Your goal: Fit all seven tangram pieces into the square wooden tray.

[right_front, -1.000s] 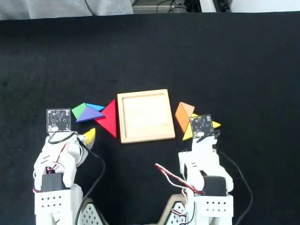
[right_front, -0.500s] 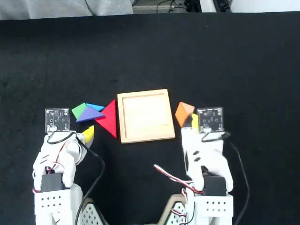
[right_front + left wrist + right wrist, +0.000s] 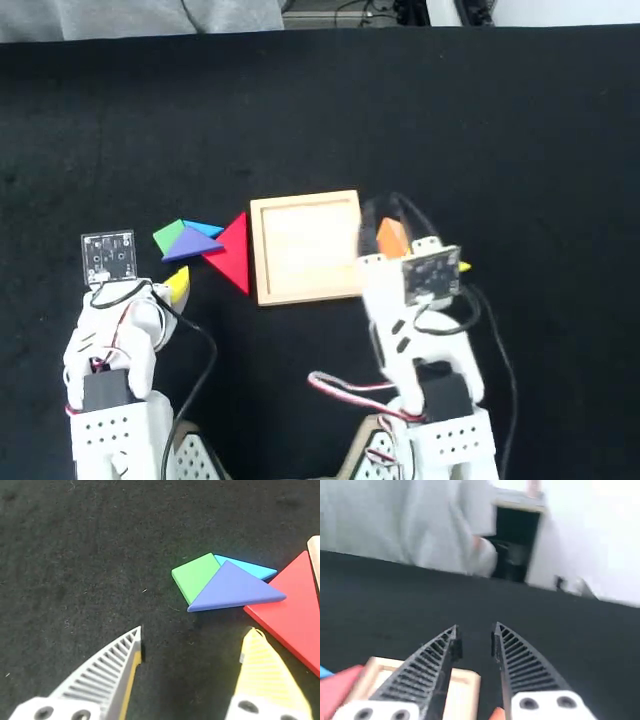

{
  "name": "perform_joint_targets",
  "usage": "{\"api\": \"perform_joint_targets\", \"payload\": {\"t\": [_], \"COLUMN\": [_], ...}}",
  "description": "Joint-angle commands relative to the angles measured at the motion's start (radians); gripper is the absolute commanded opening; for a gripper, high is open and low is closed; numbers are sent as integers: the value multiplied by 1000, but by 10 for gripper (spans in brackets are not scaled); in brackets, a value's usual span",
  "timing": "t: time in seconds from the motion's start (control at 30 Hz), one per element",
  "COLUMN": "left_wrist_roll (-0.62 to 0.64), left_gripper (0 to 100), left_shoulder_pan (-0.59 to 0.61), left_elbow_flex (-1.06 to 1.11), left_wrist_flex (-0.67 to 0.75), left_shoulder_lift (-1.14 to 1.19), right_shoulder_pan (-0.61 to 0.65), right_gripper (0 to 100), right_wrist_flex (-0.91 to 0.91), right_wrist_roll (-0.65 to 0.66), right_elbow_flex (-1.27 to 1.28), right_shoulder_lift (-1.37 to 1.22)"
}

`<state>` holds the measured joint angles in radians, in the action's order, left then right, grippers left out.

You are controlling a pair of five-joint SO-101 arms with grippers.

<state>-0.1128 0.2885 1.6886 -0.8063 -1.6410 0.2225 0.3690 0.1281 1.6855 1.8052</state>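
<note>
The square wooden tray [image 3: 305, 245] lies bare at the table's middle. Left of it sit a green piece [image 3: 168, 238], a light blue piece [image 3: 207, 230], an indigo triangle [image 3: 190, 248] and a red triangle [image 3: 232, 252]. My left gripper [image 3: 195, 630] hovers open just short of the green piece [image 3: 195, 575] and indigo triangle [image 3: 232, 587], holding nothing. An orange piece [image 3: 392, 238] and a yellow piece [image 3: 461, 267] lie right of the tray. My right gripper [image 3: 475, 628] is raised over the tray's right edge [image 3: 377, 666], narrowly open with nothing between its fingers.
Black cloth covers the table, with wide free room beyond the tray. The right arm [image 3: 415, 310] hides part of the pieces on the right. Both arm bases [image 3: 110, 420] stand at the near edge.
The right arm lifted and swung left, from the orange and yellow pieces to over the tray's right edge. The left arm shifted slightly left.
</note>
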Motion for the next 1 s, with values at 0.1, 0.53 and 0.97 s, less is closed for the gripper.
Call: {"api": "perform_joint_targets", "payload": {"t": [0.1,0.53,0.97], "left_wrist_roll": [0,126,-15], "left_gripper": [314,312,311], "left_shoulder_pan": [15,94,-76], "left_elbow_flex": [15,-59,21], "left_wrist_flex": [52,-18,175], "left_shoulder_lift": [-11,-11,-11], "right_shoulder_pan": [68,-196,-198], "right_gripper": [111,110,110], "right_wrist_flex": [-126,-6,64], "right_wrist_roll": [-89,-460,-433], "right_elbow_flex": [-1,-1,-1], "right_shoulder_lift": [79,79,79]}}
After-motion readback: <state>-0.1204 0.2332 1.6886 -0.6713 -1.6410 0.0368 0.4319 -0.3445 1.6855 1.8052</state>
